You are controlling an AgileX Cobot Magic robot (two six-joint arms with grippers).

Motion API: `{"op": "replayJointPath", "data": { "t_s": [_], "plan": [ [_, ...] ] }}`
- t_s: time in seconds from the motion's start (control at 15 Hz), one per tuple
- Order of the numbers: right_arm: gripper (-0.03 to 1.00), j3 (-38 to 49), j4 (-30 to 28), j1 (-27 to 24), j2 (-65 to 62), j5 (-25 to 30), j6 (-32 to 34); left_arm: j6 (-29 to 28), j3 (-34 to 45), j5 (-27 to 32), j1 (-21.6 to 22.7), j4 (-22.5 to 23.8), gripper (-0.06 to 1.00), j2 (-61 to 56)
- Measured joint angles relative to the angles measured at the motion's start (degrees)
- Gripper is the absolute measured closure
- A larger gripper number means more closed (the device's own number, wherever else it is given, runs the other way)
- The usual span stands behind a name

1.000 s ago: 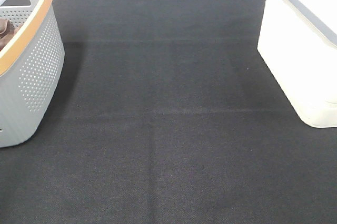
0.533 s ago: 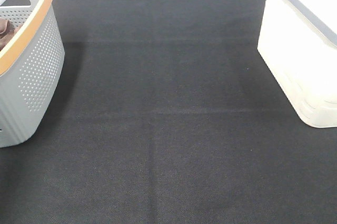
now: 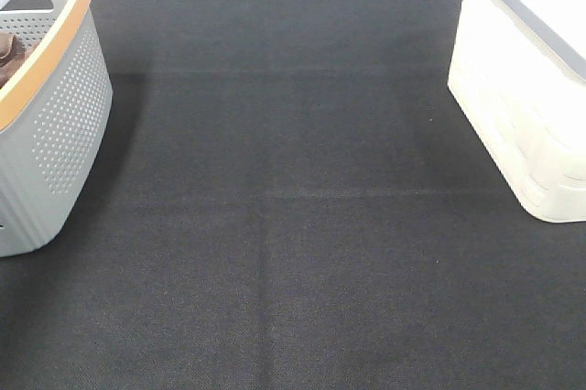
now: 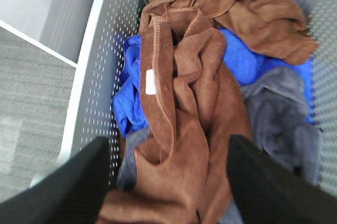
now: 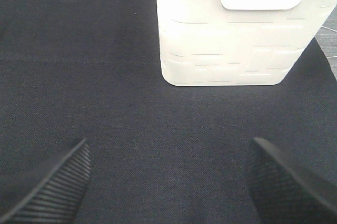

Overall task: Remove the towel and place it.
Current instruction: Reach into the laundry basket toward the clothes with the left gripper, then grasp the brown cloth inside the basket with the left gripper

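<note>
Zero movement shows in the high view over the last second, so removal has not begun. There is one black fabric-covered desk (image 3: 293, 225), one white plastic bin (image 3: 526, 88) far right and one grey perforated basket with a tan rim (image 3: 55, 134) on the left. In the basket lies the reddish-brown microfibre towel (image 4: 184, 129), with what looks like a second brown cloth (image 4: 263, 13), one blue cloth (image 4: 131, 103) and one grey cloth (image 4: 279, 119). Both pincers gape wide and hold nothing: the left pincer (image 4: 168, 179) over the towel, the right pincer (image 5: 168, 182) over the desk.
</note>
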Motion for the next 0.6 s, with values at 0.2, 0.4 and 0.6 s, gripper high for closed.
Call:
{"op": "replayJointPath", "data": {
  "t_s": [0.2, 0.4, 0.6],
  "plan": [
    [0.20, 0.0, 0.0, 0.0, 0.0, 0.0, 0.0, 0.0, -9.1, 2.5, 0.0, 3.3, 0.21, 10.7],
    [0.20, 0.0, 0.0, 0.0, 0.0, 0.0, 0.0, 0.2, -13.7, 2.6, 1.1, 4.2, 0.20, 17.5],
    [0.20, 0.0, 0.0, 0.0, 0.0, 0.0, 0.0, 2.1, -16.3, 3.8, 4.3, 3.5, 0.20, 23.1]
  ]
}}
